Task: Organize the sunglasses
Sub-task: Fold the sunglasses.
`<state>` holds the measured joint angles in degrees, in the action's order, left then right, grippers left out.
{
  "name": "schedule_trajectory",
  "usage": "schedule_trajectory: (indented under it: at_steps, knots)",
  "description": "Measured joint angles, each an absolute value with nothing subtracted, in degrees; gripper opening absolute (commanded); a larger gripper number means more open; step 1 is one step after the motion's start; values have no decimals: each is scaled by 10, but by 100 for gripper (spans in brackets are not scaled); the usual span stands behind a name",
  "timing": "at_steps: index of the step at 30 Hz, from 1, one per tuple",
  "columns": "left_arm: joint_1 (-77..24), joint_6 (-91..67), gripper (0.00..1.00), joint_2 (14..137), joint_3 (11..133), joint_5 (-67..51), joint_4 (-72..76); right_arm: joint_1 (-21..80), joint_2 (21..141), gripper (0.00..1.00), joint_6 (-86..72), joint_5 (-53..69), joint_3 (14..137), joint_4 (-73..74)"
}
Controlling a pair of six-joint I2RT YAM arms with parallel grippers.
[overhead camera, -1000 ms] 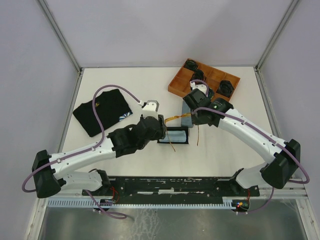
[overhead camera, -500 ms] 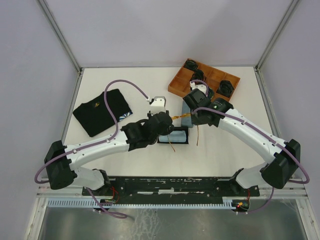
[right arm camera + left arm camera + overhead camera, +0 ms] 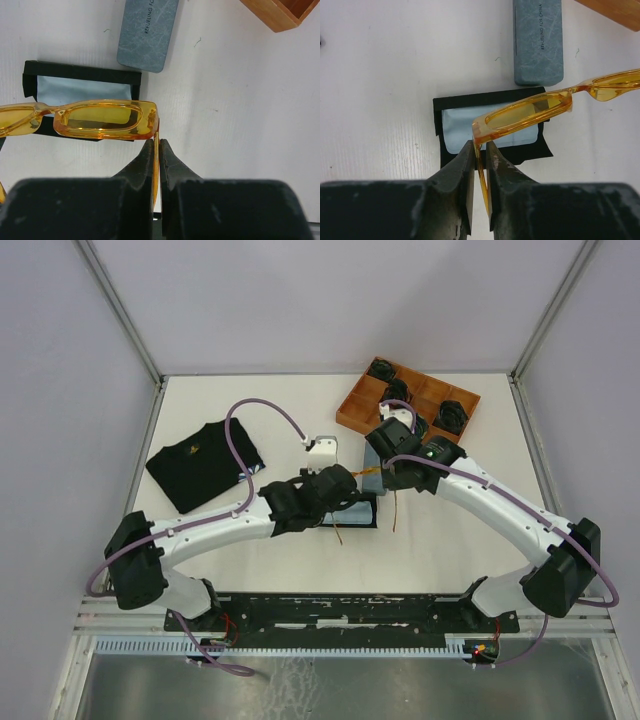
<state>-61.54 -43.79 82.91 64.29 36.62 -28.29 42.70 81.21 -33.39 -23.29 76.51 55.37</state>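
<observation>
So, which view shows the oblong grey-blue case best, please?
Left wrist: the grey-blue case lies nearly whole, lettering readable. Right wrist crops its end; the top view shows only a sliver.

The white table (image 3: 300, 400) carries four things. A folded black garment (image 3: 200, 465) lies flat toward 9 o'clock, well apart from the rest. An orange-brown compartment tray (image 3: 352, 410) sits at 1 o'clock, turned askew to the table's edges. Near the middle lies an open black case (image 3: 520, 152) with a light blue cloth (image 3: 457, 127) inside it. A shut grey-blue glasses case (image 3: 538, 42) lies just beside the black one, on its 1 o'clock side, between it and the tray.
</observation>
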Motion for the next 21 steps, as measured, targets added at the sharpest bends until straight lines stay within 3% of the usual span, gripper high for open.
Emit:
schedule_trajectory:
  at_steps: [4, 12, 15, 21]
  knots:
    - [-615, -439, 3, 838, 654, 378, -295, 427, 812, 19, -334, -235, 765, 555]
    - [-615, -441, 3, 851, 668, 385, -311, 428, 784, 58, -338, -211, 750, 529]
    - [-615, -443, 3, 851, 668, 384, -312, 428, 750, 64, -339, -199, 739, 514]
    - [-611, -444, 3, 851, 668, 372, -312, 428, 679, 67, -343, -190, 718, 495]
